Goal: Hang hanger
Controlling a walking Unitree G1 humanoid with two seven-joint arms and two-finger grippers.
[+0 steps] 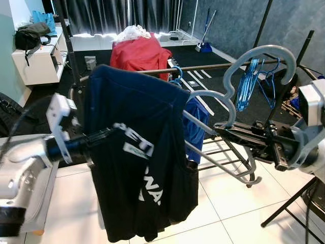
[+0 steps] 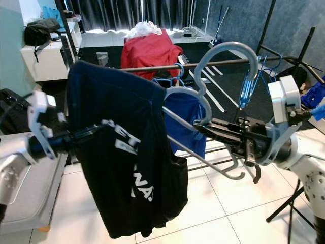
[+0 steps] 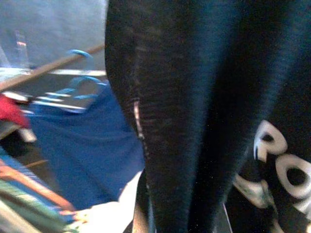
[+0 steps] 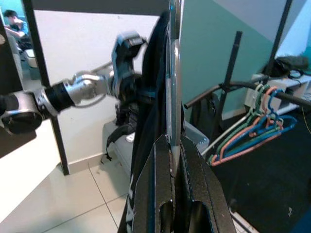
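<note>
Head view: my right gripper [image 2: 210, 128] is clamped on the grey hanger [image 2: 203, 96] at three o'clock, its hook up near the rail [image 2: 167, 65]. The black T-shirt [image 2: 122, 152] drapes from it, white lettering only partly legible. My left gripper [image 1: 104, 134] presses into the shirt at nine o'clock; I cannot tell its fingers.

Left wrist: white letters "RO" on dark cloth.

Right wrist: black fingers [image 4: 160, 184] pinch the hanger edge-on.

Bright backlit room, sharp eye views, left wrist view blurred

dark navy shirt [image 1: 137, 152] with white lettering, grey hanger [image 1: 238, 96], seemingly red cloth [image 1: 139, 53] behind.
</note>
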